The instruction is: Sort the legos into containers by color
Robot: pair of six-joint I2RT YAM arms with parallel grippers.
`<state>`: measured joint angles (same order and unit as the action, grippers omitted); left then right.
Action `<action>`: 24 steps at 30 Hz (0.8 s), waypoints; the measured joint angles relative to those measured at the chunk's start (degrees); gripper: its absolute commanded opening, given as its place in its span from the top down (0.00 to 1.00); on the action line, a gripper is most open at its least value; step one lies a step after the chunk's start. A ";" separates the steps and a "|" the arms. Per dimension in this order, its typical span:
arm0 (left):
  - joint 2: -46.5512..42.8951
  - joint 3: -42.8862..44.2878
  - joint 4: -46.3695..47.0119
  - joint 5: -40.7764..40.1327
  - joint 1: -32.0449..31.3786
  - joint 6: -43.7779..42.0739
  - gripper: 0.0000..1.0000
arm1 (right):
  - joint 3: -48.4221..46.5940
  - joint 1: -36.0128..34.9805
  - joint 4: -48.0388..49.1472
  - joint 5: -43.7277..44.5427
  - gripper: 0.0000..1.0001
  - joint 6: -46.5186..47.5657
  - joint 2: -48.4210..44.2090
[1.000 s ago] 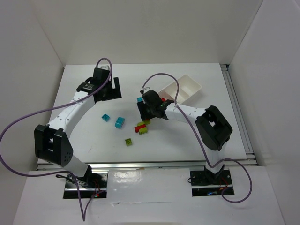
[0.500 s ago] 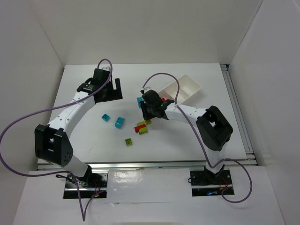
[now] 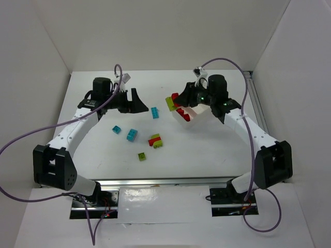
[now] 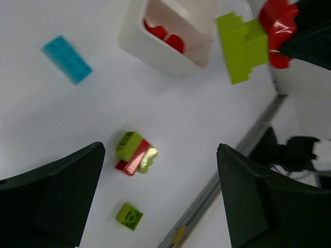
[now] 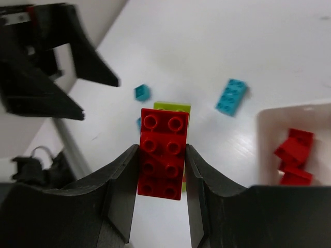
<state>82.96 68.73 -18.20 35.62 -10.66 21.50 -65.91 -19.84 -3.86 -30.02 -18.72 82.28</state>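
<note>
The right arm (image 3: pixel 242 123) has swung up off the bench (image 3: pixel 103 150) to the tray (image 3: pixel 194 118), right jaws clamped on a red brick (image 5: pixel 161 150) with a green brick (image 4: pixel 240 46) stuck on. The left jaws gape empty. I'd separate green before releasing among the reds (image 5: pixel 292 150).

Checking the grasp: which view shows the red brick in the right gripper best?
Right wrist: red brick centred, clamped in the right gripper. Left wrist shows its edge beside a lime brick; top external, only a speck.
</note>
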 measured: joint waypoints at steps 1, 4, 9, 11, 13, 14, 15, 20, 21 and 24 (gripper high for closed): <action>-0.11 -1.20 2.36 3.43 0.33 0.85 0.02 | 0.17 0.17 0.74 -2.99 0.80 -0.46 0.00; -0.13 -5.46 12.76 14.25 0.94 6.12 0.02 | 1.95 0.35 3.41 -11.67 0.80 -2.78 0.00; 0.94 -9.97 30.21 26.58 1.01 16.59 0.04 | 4.22 1.44 7.63 -21.44 0.80 -7.37 0.02; 1.88 -9.88 33.88 29.40 0.83 18.08 0.04 | 4.37 1.95 10.12 -24.04 0.80 -8.96 0.02; 2.82 -9.73 35.82 31.21 0.55 18.91 0.04 | 4.48 2.12 11.82 -25.64 0.80 -10.25 0.02; 3.30 -9.62 36.15 32.11 0.11 19.06 0.04 | 4.48 2.16 12.52 -26.47 0.80 -10.78 0.02; 3.61 -9.46 36.11 32.41 -0.15 18.95 0.04 | 4.48 2.23 13.18 -27.08 0.80 -11.32 0.02; 6.08 -7.04 35.06 33.29 -2.89 17.73 0.04 | 4.55 2.16 15.43 -28.74 0.80 -13.33 0.02; 6.60 -6.97 35.87 33.35 -3.41 18.14 0.04 | 4.55 2.10 15.78 -28.96 0.80 -13.42 0.02; 7.69 -7.23 39.91 33.66 -4.57 21.27 0.05 | 4.55 1.73 16.13 -29.22 0.80 -13.44 0.02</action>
<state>90.65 61.49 21.71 69.28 -15.22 42.76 -61.36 -18.11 12.27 -59.24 -32.16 82.30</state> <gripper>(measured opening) 0.964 0.444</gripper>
